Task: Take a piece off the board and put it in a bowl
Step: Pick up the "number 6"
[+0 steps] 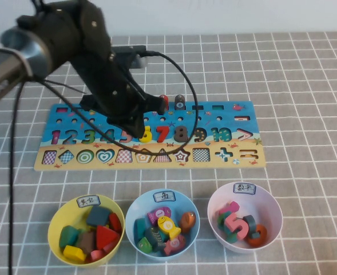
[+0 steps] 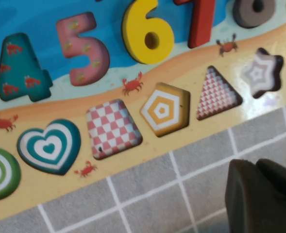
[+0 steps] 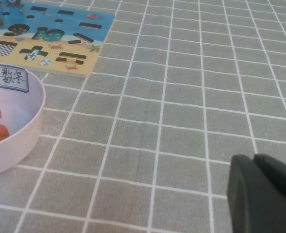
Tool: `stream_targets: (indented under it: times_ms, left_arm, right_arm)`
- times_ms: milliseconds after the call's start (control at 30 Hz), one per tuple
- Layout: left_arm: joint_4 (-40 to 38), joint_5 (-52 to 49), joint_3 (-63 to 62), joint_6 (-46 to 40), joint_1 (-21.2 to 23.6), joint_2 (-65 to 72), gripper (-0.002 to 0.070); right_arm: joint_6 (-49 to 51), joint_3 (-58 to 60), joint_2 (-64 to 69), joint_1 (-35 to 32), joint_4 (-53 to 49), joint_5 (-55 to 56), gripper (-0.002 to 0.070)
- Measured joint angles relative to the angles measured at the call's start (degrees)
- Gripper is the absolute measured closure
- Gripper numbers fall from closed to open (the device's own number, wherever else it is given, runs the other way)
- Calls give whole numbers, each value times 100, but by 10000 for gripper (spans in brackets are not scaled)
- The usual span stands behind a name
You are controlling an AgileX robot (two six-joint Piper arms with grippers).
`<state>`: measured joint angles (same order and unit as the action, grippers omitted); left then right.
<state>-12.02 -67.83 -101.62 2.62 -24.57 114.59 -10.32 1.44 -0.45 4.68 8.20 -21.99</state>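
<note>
The yellow number 6 [image 1: 147,134] sits in its slot on the board [image 1: 237,160], in the row of numbers, between the pink 5 [image 2: 80,48] on its left and the red 7 [image 1: 163,133] on its right. It is a thick, rounded piece in plain bright yellow, with a small round hole through its loop, and it stands slightly proud of the blue surface around it.

The left gripper [image 1: 135,127] hangs low over the board just left of the 6, above the 5, at the end of the black arm that reaches in from the far left. Its fingers [image 2: 259,196] are pressed together with nothing between them, and they do not touch the 6.

The right gripper [image 3: 261,194] is not seen from above; its own camera shows it over bare checked cloth to the right of the pink-white bowl [image 1: 274,229], fingers pressed together and empty.

The pink-white bowl stands on the near side of the board at the right, with a blue bowl [image 1: 135,209] in the middle and a yellow bowl [image 1: 56,220] at the left. All three hold coloured pieces.
</note>
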Motion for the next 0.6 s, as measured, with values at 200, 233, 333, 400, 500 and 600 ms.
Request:
stream_targets:
  times_ms: [200,233,333,400,500,600]
  left_arm:
    - [620,-205,-695,236,-255,525,680]
    - [677,-205,-764,249,-272,585,680]
    - [728,-226,-844,193,-287,692,675]
    - [752,-226,-868,72,-261,763,644]
    - [775,-226,-879,17,-201,876,538]
    - [829,-226,-879,63,-143,991,391]
  right_arm:
    - [0,0,0,0,0,0,694]
    - [0,0,0,0,0,0,694]
    - [0,0,0,0,0,0,694]
    - [0,0,0,0,0,0,694]
    - [0,0,0,0,0,0,694]
    - [0,0,-3,0,0,0,694]
